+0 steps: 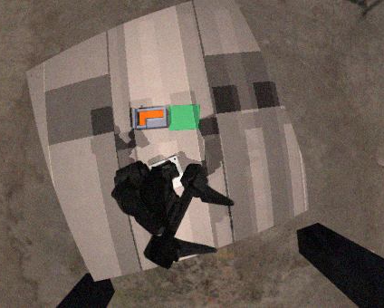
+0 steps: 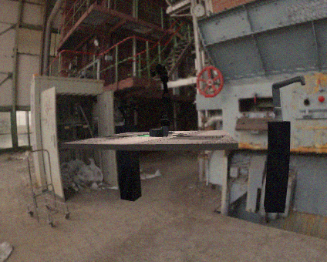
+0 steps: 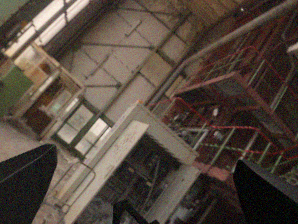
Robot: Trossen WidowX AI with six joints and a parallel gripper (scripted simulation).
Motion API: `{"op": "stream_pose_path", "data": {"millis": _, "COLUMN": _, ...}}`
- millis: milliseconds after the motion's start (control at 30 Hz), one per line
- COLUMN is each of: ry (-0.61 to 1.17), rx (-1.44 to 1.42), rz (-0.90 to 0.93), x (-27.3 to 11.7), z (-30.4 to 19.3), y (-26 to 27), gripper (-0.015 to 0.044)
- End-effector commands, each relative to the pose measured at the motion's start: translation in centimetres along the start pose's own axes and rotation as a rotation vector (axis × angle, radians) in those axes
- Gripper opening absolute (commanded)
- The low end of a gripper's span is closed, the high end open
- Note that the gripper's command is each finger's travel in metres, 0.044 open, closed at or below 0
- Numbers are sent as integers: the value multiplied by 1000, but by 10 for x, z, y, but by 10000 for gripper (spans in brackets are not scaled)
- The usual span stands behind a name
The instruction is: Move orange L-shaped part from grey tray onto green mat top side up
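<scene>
The orange L-shaped part (image 1: 150, 114) lies in the pocket of the grey tray (image 1: 157, 122) in the top view. Its long bar runs along the tray's far side and its short leg is at the left end. I see no tilt, but the view is too small to be sure. The green mat (image 1: 184, 117) (image 2: 144, 136) lies directly right of the tray and has nothing on it. My gripper (image 1: 225, 226) (image 3: 148, 161) is wide open and empty, raised over the near part of the table in the top view, well away from the tray. The wrist view shows neither part nor tray.
The arm's black body (image 1: 143, 195) and its white base plate (image 1: 177, 181) are on the near side of the tray and mat. The table (image 1: 155, 54) (image 2: 105, 142) reaches past them on all sides. Black posts (image 1: 350, 267) (image 2: 278, 166) stand beyond its edge.
</scene>
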State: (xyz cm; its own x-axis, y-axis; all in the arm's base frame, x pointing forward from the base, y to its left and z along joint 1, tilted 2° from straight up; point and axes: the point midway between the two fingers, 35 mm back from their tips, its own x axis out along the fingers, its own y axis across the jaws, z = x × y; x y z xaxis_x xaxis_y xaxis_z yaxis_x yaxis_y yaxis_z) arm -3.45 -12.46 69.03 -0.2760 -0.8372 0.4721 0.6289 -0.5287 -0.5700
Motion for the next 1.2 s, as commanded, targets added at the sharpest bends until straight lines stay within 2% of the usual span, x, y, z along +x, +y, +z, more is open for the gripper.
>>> {"op": "stream_pose_path", "data": {"millis": 0, "ry": -7, "rx": -23, "rz": -13, "x": -2, "z": 4, "y": 1, "gripper": 374}}
{"op": "stream_pose_path", "data": {"millis": 167, "ry": -115, "rx": -265, "rz": -81, "x": -14, "z": 40, "y": 5, "gripper": 242}}
{"op": "stream_pose_path", "data": {"millis": 267, "ry": -235, "rx": -586, "rz": -182, "x": -33, "z": 85, "y": 18, "gripper": 180}}
{"op": "stream_pose_path", "data": {"millis": 533, "ry": -600, "rx": -1288, "rz": -485, "x": -105, "z": 189, "y": 81, "gripper": 180}}
{"op": "stream_pose_path", "data": {"millis": 767, "ry": -927, "rx": -1785, "rz": -929, "x": -200, "z": 246, "y": 163, "gripper": 180}}
{"op": "stream_pose_path", "data": {"millis": 1000, "ry": -1246, "rx": -2068, "rz": -1498, "x": -302, "z": 249, "y": 250, "gripper": 180}}
{"op": "stream_pose_path", "data": {"millis": 1167, "ry": -1452, "rx": -2092, "rz": -2039, "x": -374, "z": 219, "y": 309, "gripper": 180}}
